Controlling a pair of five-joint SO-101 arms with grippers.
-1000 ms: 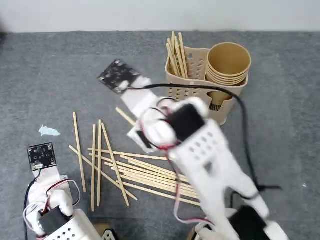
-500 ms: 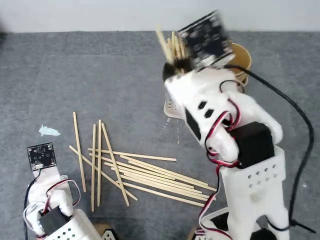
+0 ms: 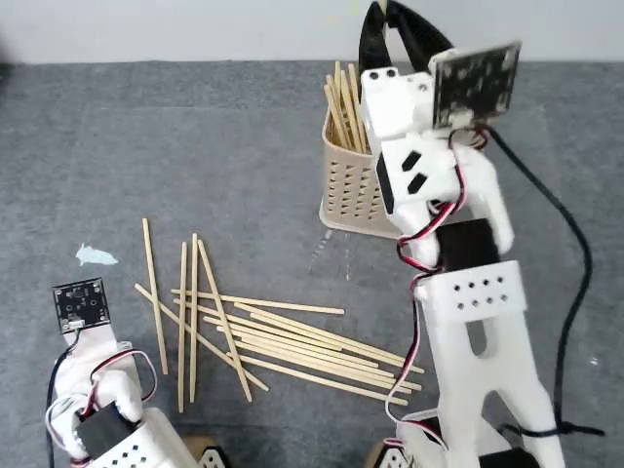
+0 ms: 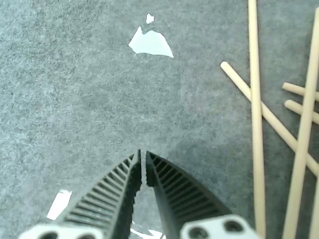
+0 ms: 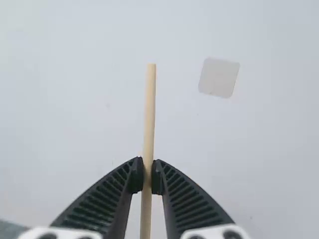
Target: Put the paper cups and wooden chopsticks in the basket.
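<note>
My right gripper (image 3: 387, 8) is raised high above the beige perforated basket (image 3: 351, 185), pointing at the back wall. In the right wrist view the right gripper (image 5: 147, 172) is shut on one wooden chopstick (image 5: 149, 114), which sticks out beyond the fingertips. Several chopsticks (image 3: 341, 102) stand in the basket's left part; the right arm hides its right part. Many loose chopsticks (image 3: 273, 331) lie spread on the grey mat. My left gripper (image 4: 143, 158) is shut with nothing in it, low over the mat beside a few chopsticks (image 4: 255, 109).
A pale blue scrap (image 3: 96, 256) lies on the mat at the left, also seen as the scrap (image 4: 151, 42) ahead of the left gripper. The left arm (image 3: 97, 409) sits at the front left corner. A black cable (image 3: 570, 253) trails right of the right arm.
The right arm has swung up from the chopstick pile to high over the basket, carrying a chopstick. The left arm has not moved.
</note>
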